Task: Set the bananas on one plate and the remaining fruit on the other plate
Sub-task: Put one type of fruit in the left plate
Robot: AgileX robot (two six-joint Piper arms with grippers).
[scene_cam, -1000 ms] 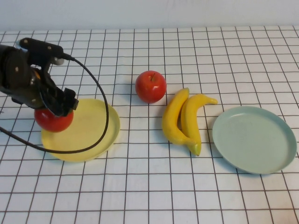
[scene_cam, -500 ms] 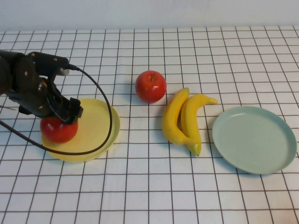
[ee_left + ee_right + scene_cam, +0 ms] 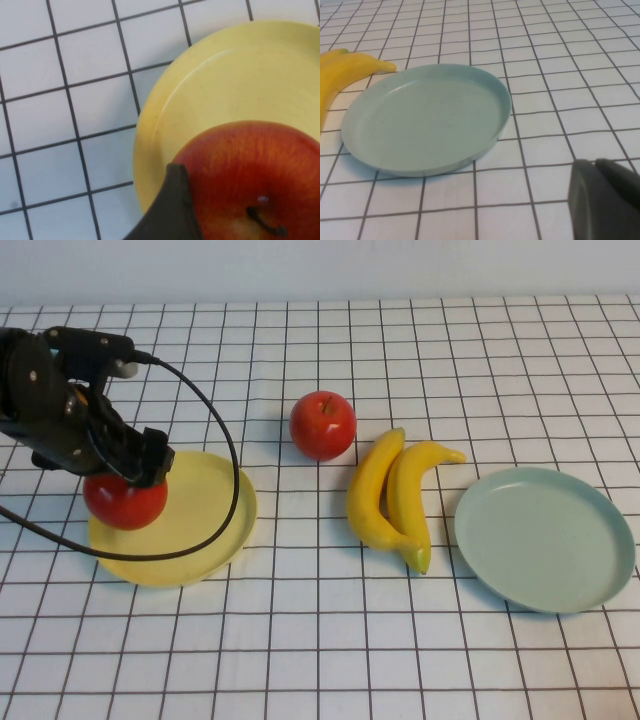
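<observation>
White gridded table (image 3: 330, 640) (black lines) meets a pale wall (image 3: 320, 265).

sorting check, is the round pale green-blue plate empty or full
Empty: the round pale green-blue plate shows only bare surface; both curved yellow bananas lie on the table beside it.

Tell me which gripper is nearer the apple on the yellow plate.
Left. The left gripper is right over the apple on the yellow plate; the right gripper sits near the green-blue plate, far across the table.

left gripper (image 3: 125, 475) shifted slightly back over the yellow plate (image 3: 205, 530), apple (image 3: 125, 502) moved with it
</observation>
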